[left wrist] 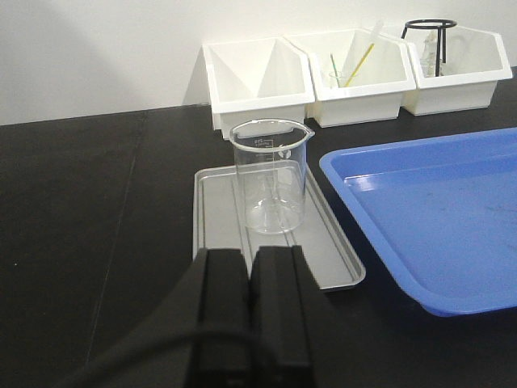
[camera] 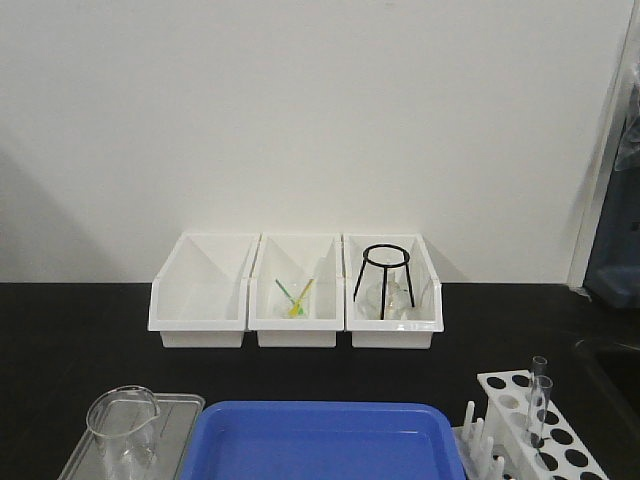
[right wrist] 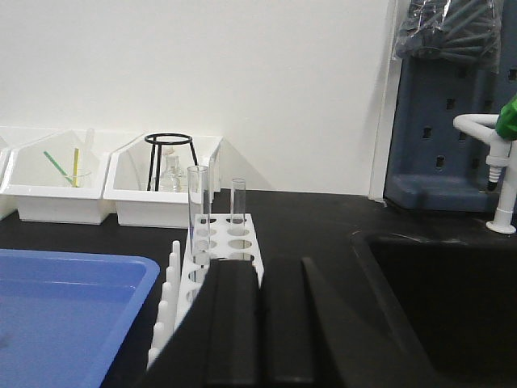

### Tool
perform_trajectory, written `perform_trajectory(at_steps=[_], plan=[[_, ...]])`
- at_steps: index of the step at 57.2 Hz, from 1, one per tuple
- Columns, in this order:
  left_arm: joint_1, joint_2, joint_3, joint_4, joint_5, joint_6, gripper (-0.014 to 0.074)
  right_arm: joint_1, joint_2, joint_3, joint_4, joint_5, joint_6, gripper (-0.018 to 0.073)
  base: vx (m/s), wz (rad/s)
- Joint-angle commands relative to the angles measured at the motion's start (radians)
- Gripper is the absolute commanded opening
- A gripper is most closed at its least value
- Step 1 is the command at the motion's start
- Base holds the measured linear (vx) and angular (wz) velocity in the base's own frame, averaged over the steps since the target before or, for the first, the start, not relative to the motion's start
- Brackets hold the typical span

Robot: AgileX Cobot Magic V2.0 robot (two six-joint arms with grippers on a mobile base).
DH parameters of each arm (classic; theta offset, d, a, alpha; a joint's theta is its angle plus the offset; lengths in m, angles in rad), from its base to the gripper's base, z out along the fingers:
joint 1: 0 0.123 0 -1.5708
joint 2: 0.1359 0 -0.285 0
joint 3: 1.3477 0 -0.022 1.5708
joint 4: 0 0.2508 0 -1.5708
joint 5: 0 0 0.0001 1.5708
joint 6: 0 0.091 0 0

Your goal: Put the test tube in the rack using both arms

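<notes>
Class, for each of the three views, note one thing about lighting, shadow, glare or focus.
Front view: even light, a soft grey shadow on the wall at left. Left wrist view: pale glare on the blue tray, and the left gripper looms slightly soft. Right wrist view: the right gripper is dark and featureless, the sink basin underexposed.

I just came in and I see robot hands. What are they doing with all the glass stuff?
Right now nothing is being carried. Two test tubes stand upright in the white rack, right in front of the right gripper. The left gripper is closed and empty, facing a glass beaker on a grey tray. The blue tray has something small and clear in it.
</notes>
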Motion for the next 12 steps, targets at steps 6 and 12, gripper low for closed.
perform_trajectory(at_steps=[6,12], plan=[[0.003,-0.013,-0.028,-0.006,-0.084,-0.006,-0.0007,0.001,-0.011,0.019,-0.002,-0.078,-0.011,-0.0011,0.0,0.0],[0.003,-0.013,-0.028,-0.006,-0.084,-0.006,-0.0007,0.001,-0.011,0.019,-0.002,-0.078,-0.011,-0.0011,0.0,0.0]])
